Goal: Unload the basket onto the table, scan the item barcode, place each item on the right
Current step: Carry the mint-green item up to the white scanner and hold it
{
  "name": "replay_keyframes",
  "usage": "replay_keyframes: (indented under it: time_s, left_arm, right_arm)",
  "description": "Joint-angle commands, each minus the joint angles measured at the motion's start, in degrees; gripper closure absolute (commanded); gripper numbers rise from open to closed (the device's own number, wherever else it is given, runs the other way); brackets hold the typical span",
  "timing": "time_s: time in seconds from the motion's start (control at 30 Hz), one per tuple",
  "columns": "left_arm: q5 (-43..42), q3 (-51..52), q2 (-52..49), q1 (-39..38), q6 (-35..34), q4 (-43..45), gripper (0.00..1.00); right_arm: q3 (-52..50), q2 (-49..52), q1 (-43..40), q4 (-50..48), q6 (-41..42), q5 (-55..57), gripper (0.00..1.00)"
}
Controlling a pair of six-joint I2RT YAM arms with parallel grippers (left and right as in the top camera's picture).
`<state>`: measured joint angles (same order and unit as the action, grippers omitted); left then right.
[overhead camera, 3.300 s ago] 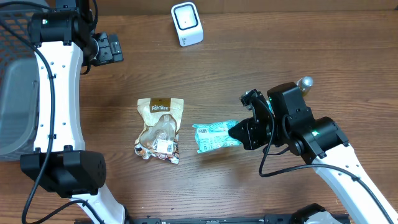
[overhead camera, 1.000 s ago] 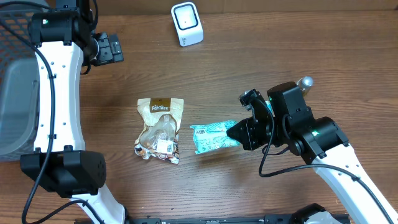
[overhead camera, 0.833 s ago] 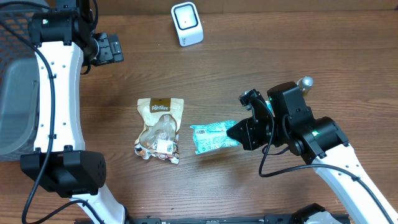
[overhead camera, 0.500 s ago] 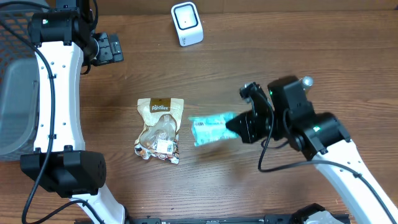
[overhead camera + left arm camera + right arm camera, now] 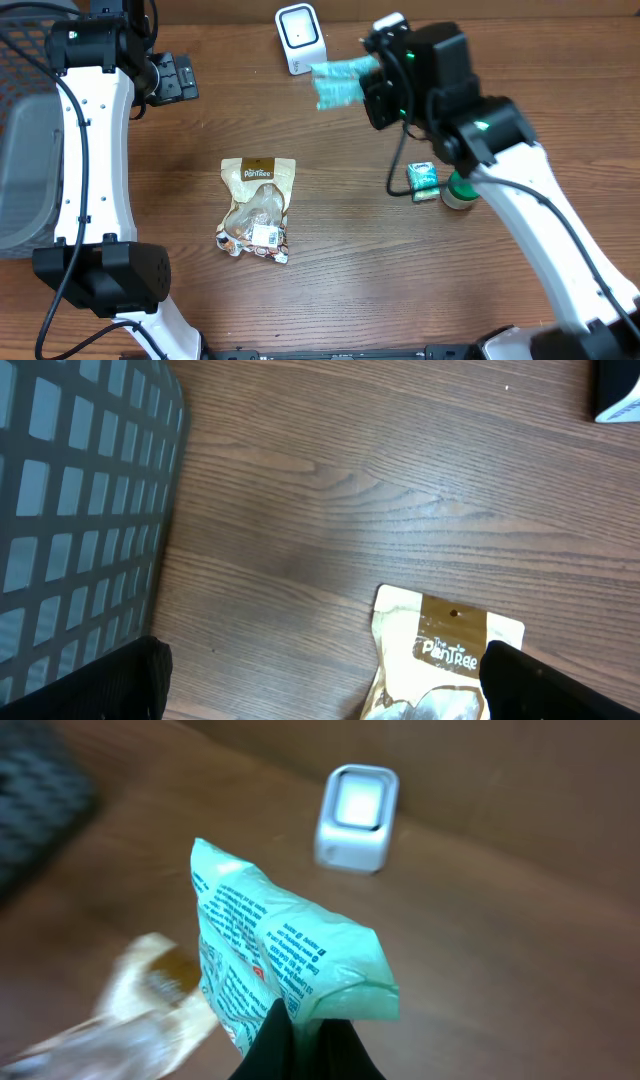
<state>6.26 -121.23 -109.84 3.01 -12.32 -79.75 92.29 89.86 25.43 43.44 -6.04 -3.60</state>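
I have the right gripper (image 5: 300, 1032) pinching one gathered end of the mint-green crinkly plastic packet (image 5: 262, 955). It's held in the air just right of the white boxy barcode scanner (image 5: 301, 38) at the far edge, I'd say to bring it before the scanner's window. Print is too blurred to tell which face carries the code. The left gripper (image 5: 172, 78) hangs spread wide and empty at far left, near the grey mesh basket (image 5: 80, 510), out of the way. A tan snack pouch (image 5: 256, 208) lies flat mid-table.

The brown wooden table (image 5: 340, 290) is showing a smooth, matt grain; the crinkled teal plastic packet (image 5: 265, 955) is shining softly, and the white plastic scanner (image 5: 300, 38) is gleaming.
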Motion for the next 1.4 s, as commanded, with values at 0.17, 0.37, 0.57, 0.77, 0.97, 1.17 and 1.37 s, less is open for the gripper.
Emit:
replay_keyframes:
  time_s: [0.17,0.37,0.57,0.77,0.97,1.17,1.37]
  left_arm:
    - [0.1,-0.7,0.9,-0.4,-0.6,0.1,0.0]
    - [0.1,-0.7,0.9,-0.4,-0.6,0.1,0.0]
    - [0.1,-0.7,0.9,-0.4,-0.6,0.1,0.0]
    - [0.1,-0.7,0.9,-0.4,-0.6,0.1,0.0]
    - [0.1,-0.7,0.9,-0.4,-0.6,0.1,0.01]
    - [0.1,-0.7,0.9,-0.4,-0.6,0.1,0.0]
    - [0.1,-0.7,0.9,-0.4,-0.6,0.1,0.0]
  right_arm:
    - [1.4,13.3,5.9,-22.0,-27.3,25.3,0.96]
    - [1.4,23.6,7.1,-42.4,-39.9,29.5,0.96]
    - [1.4,33.4,7.1,-65.1,-59.1,30.7,0.96]
    - [1.4,40.1,6.6,-80.5,-71.1,27.8,0.96]
    - [1.6,43.1,5.1,-80.9,-68.8,23.6,0.96]
    - [8.1,46.9,3.2,-80.1,-63.8,23.0,0.96]
    - [13.2,48.7,3.1,-75.1,-60.6,22.9,0.96]
